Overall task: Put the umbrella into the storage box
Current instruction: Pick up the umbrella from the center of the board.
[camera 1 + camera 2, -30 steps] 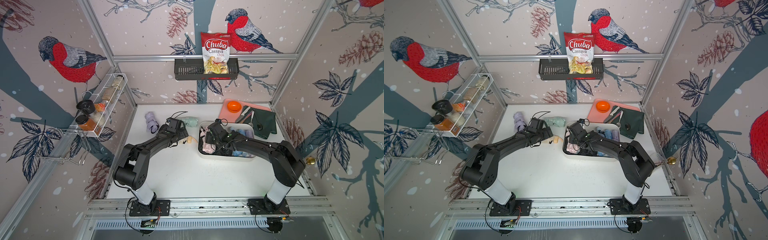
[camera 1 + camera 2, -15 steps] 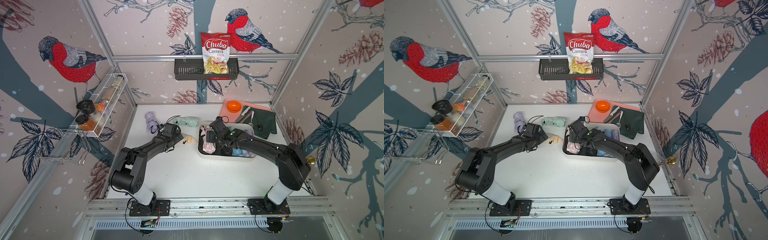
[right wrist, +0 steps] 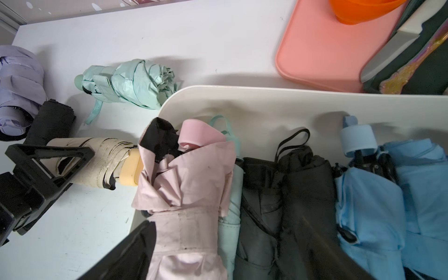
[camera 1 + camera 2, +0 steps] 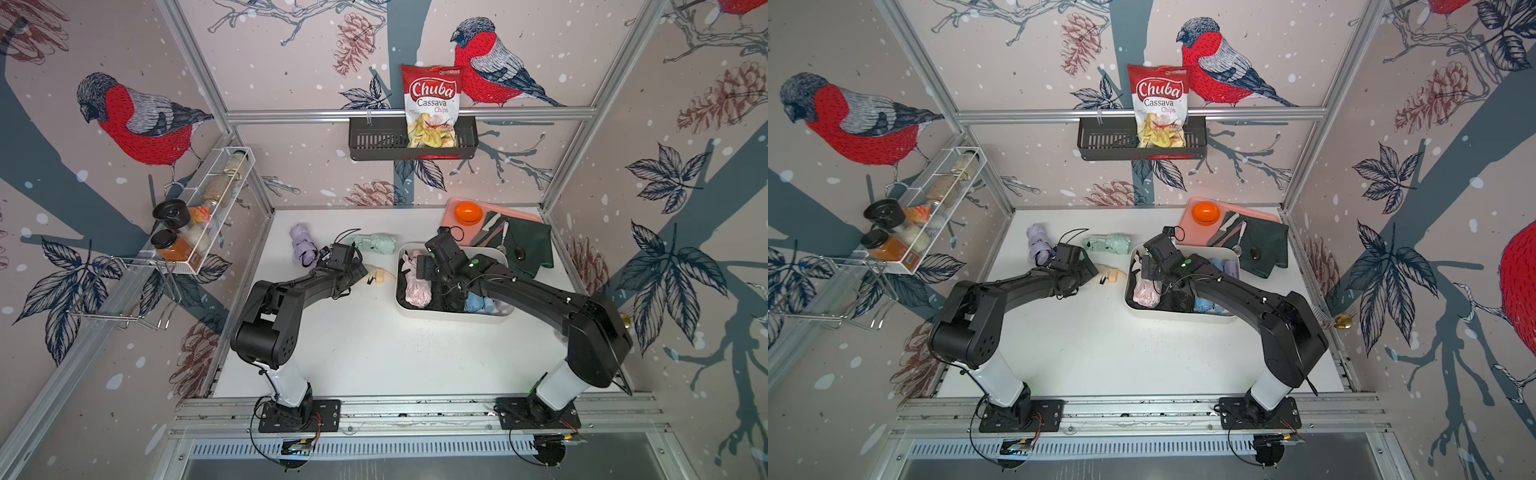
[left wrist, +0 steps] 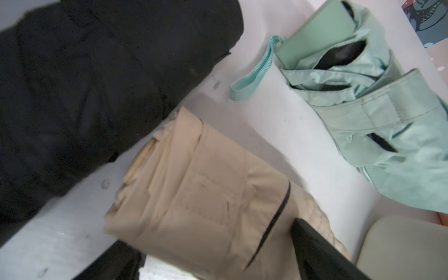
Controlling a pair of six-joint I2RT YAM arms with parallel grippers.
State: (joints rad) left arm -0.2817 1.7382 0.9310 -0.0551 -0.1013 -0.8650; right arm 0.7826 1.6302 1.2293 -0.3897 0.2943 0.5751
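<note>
On the white table [image 4: 374, 353] we see the cream storage box [image 4: 449, 316] with a pink umbrella [image 3: 189, 184], a black umbrella [image 3: 291, 194] and a blue umbrella [image 3: 375, 206] inside. Just beside it, outside its wall, lies the beige umbrella [image 5: 194, 194]. Our left claw [image 5: 218, 257] stands wide astride it. Our right claw [image 3: 218, 254] hangs wide above the pink umbrella.

top views: high front, looking down, whole table [image 4: 374, 353] | wrists: close, seemingly downward, share beige umbrella [image 5: 194, 194] [image 3: 109, 164]
</note>
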